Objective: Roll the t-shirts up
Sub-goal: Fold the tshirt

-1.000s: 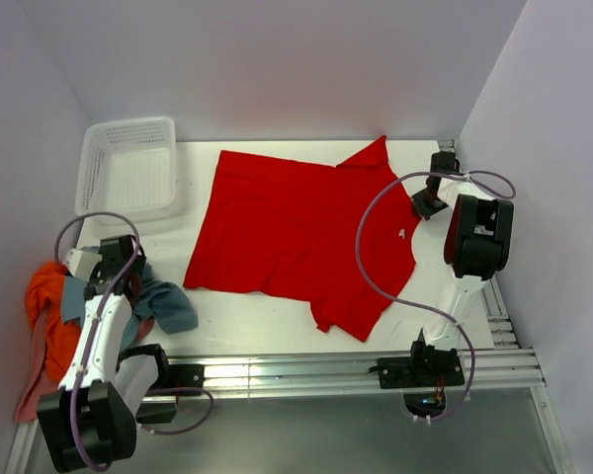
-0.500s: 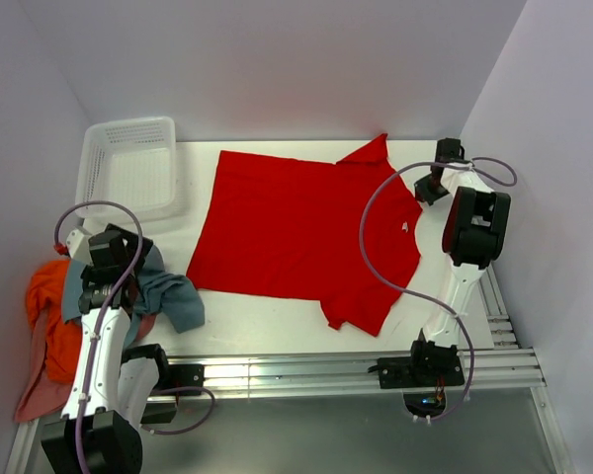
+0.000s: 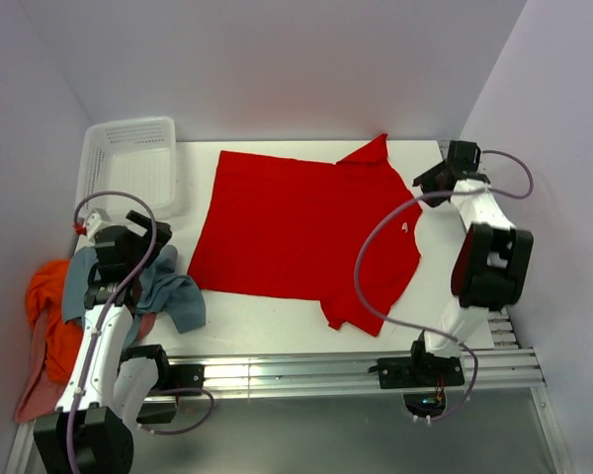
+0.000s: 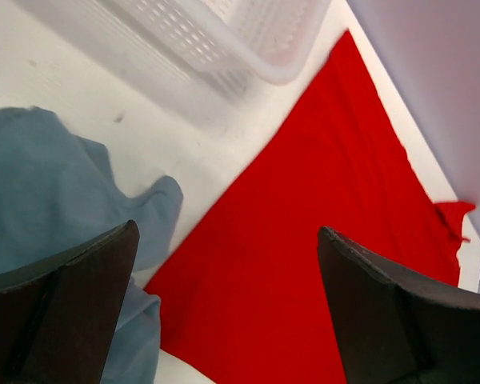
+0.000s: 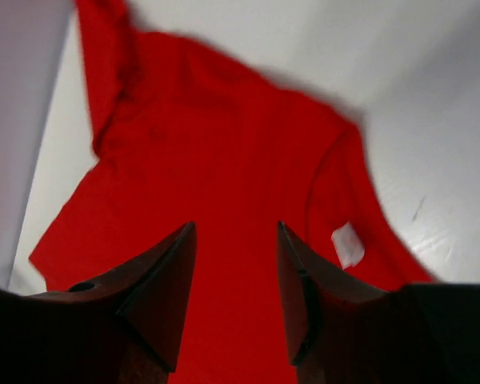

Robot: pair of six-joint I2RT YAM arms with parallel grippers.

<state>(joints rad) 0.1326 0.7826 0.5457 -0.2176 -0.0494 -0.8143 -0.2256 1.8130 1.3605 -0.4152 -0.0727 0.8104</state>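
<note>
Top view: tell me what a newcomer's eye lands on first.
A red shirt lies spread flat in the middle of the table, collar toward the right. A white basket sits at the far left corner, and a heap of grey-blue and orange shirts lies at the near left.

A white perforated plastic basket is sitting upright in the far left corner of the white bench. Silver rails are running along the bench's near edge. Pale lilac walls are closing it in behind and at both sides.
</note>
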